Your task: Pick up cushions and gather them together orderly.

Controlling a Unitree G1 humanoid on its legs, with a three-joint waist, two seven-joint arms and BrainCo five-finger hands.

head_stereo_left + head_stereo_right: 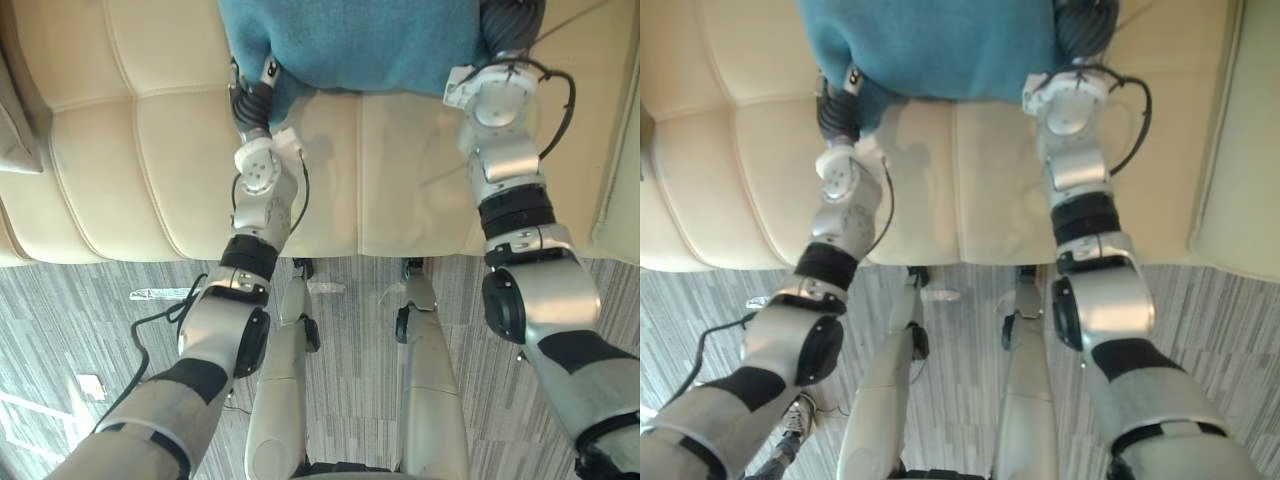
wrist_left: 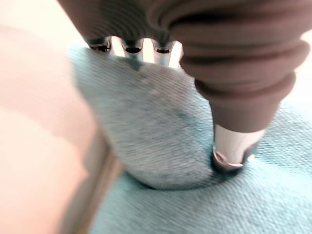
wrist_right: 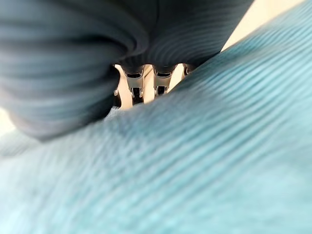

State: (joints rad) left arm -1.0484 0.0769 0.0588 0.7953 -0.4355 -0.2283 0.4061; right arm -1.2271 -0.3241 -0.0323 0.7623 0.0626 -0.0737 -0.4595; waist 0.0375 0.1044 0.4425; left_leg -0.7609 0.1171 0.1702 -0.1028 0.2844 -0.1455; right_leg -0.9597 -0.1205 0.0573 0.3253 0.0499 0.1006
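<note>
While one teal cushion (image 1: 360, 40) sits on the cream sofa (image 1: 150, 180) seat, two hands flank it. Left hand (image 1: 252, 100) opens at one corner, thumb (image 2: 234, 151) apart from fingers (image 2: 131, 48). Right hand (image 1: 510, 25) at opposite edge, grip unreadable.

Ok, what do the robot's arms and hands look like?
The left arm and right arm are silver-grey, in rounded segments with black bands at the joints. Dark ribbed covers wrap the left hand and right hand; the left thumb is dark with a silver tip.
</note>
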